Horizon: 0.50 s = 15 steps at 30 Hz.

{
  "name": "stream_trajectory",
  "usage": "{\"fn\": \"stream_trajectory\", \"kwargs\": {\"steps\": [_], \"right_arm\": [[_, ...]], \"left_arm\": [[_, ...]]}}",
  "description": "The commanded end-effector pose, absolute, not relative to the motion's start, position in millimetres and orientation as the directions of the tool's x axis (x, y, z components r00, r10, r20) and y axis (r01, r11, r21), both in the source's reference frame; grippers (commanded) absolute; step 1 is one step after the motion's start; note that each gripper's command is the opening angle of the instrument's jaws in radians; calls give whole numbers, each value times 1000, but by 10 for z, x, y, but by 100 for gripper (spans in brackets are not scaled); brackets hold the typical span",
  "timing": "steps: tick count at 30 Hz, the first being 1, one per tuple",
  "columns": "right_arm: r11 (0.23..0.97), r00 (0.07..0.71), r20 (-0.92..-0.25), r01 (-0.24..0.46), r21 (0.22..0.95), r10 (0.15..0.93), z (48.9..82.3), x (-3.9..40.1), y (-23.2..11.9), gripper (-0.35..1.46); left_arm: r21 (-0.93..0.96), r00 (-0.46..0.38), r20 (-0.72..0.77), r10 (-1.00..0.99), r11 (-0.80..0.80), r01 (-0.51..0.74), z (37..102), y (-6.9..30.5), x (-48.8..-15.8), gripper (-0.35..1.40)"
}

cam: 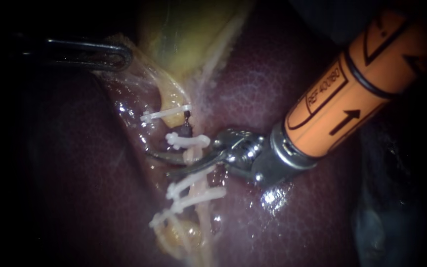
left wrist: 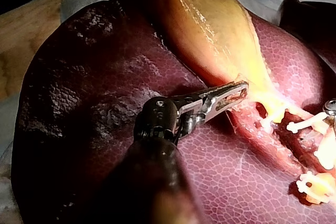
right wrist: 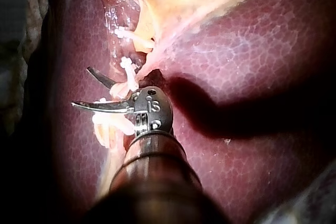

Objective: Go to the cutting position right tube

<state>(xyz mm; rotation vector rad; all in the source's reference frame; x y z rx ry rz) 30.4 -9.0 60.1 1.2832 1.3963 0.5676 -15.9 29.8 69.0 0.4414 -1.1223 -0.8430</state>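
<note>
My right instrument (cam: pixel 159 164) comes in from the upper right on an orange shaft. Its two curved blades stand open astride the pale right tube (cam: pixel 192 157), with a gap showing on either side. They sit between a white clip (cam: pixel 189 141) above and two white clips (cam: pixel 193 190) below. The right wrist view shows the same open blades (right wrist: pixel 92 87) with the tube (right wrist: pixel 119 91) between them. At the upper left, my left instrument (cam: pixel 117 54) is shut on thin tissue at the gallbladder's (cam: pixel 189 34) edge and holds it taut; in its wrist view the jaws (left wrist: pixel 228 97) lie together there.
Dark red liver (cam: pixel 282 212) surrounds the site. Another white clip (cam: pixel 166 113) crosses yellowish tissue up and left of the blades. More clips (cam: pixel 161 217) lie lower down. The gallbladder (left wrist: pixel 210 30) lies over the liver (left wrist: pixel 94 93).
</note>
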Motion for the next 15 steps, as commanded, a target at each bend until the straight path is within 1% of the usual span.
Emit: {"fn": "stream_trajectory", "kwargs": {"steps": [1, 15], "right_arm": [[296, 190, -385, 375, 878, 903, 601, 304, -90, 98], [307, 185, -396, 377, 874, 900, 602, 304, -89, 97]], "left_arm": [[692, 180, 604, -776, 623, 364, 690, 298, -159, -35], [692, 180, 604, -776, 623, 364, 690, 298, -159, -35]]}}
